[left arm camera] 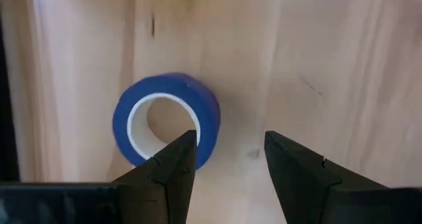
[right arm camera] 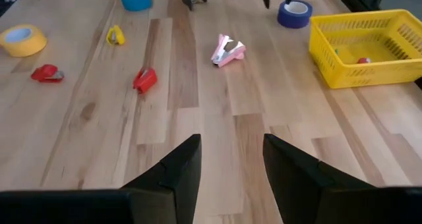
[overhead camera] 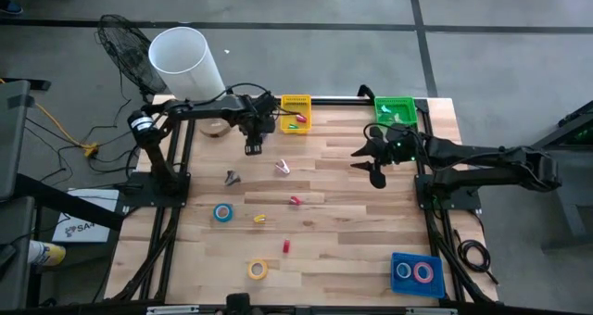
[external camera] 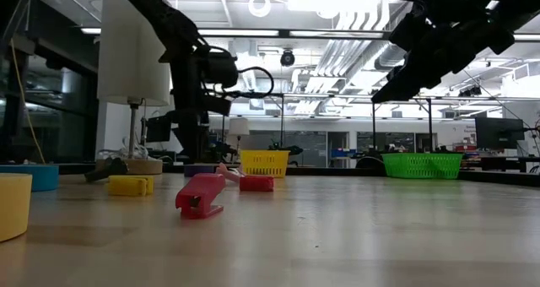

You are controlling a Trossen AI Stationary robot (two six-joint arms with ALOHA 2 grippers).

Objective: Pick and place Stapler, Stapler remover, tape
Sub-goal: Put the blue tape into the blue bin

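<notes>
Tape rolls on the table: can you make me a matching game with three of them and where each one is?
Things:
1. dark blue tape roll
2. yellow tape roll
3. pink tape roll

Places:
A. inside the blue box
B. on the table, far from both grippers
C. on the wood, right in front of the left gripper

Pairs: 1-C, 2-B, 3-A
</notes>
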